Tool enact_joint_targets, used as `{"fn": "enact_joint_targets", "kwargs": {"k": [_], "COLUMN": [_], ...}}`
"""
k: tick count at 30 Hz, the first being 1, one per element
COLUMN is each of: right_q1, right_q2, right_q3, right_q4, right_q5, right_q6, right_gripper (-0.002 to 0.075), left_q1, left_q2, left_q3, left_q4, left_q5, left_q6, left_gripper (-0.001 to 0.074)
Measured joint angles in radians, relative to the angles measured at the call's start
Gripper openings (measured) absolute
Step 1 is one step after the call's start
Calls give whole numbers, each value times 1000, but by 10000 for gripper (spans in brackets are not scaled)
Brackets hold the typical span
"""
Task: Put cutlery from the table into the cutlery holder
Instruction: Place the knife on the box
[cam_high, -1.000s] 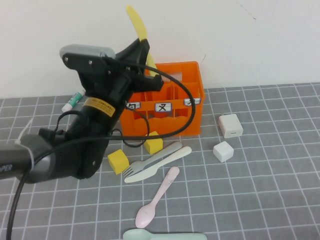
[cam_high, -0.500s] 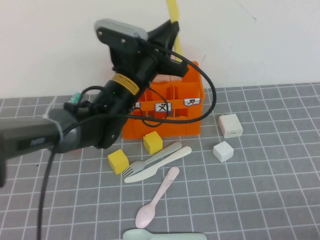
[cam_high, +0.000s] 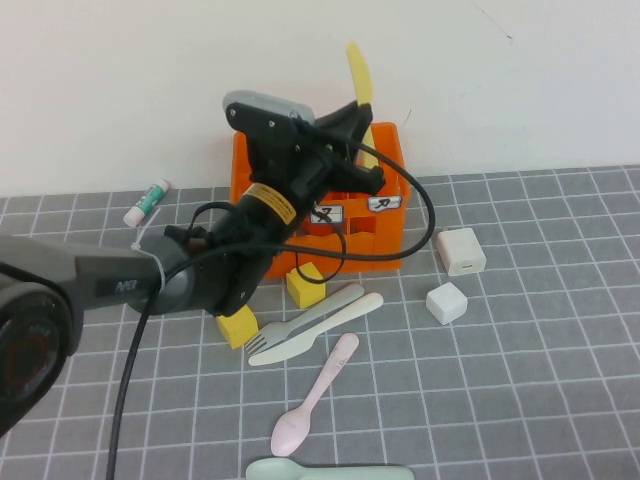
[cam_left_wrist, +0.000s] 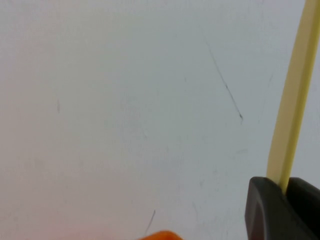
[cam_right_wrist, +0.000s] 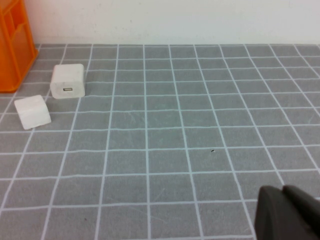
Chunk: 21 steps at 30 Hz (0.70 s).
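My left gripper (cam_high: 356, 122) is shut on the yellow knife (cam_high: 359, 78) and holds it upright over the back right part of the orange cutlery holder (cam_high: 384, 236), with the knife's lower end at the rim. In the left wrist view the knife (cam_left_wrist: 294, 95) rises from between the dark fingers (cam_left_wrist: 265, 212). The grey fork (cam_high: 300, 322), cream-white knife (cam_high: 330, 325), pink spoon (cam_high: 316, 393) and mint-green spoon (cam_high: 330, 470) lie on the table (cam_high: 520, 380) in front of the holder. My right gripper (cam_right_wrist: 287, 212) is shut and empty, well above bare table.
Two yellow cubes (cam_high: 306, 284) (cam_high: 236, 324) sit just in front of the holder. Two white cubes (cam_high: 461, 250) (cam_high: 447, 302) lie to its right, also in the right wrist view (cam_right_wrist: 67, 80). A glue stick (cam_high: 147, 201) lies at the back left by the wall.
My left gripper has carried the yellow knife rightward along the holder and then lowered it toward the right end. The cutlery on the table has not moved.
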Motion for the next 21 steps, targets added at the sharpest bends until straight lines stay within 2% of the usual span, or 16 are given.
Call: {"fn": "enact_joint_targets", "kwargs": {"k": [6,8,11,15,18,21], "right_q1": [0,0,0,0,0,0], "right_q2": [0,0,0,0,0,0], "right_q3": [0,0,0,0,0,0], "right_q4": [0,0,0,0,0,0], "right_q5": [0,0,0,0,0,0], "right_q6": [0,0,0,0,0,0], "right_gripper": [-3,-3,-3,-3,-3,-3], "left_q1": [0,0,0,0,2,17], "left_q2": [2,3,4,2,-25,-98], "left_q3": [-2,-2,-2,-2,-2,-2], "left_q4": [13,16,33,43,69,179], "left_q5": [95,138,164,156,168,238], "left_q6": [2,21,27,-3,-44,-101], "left_gripper": [27,50,156,351,400,400]}}
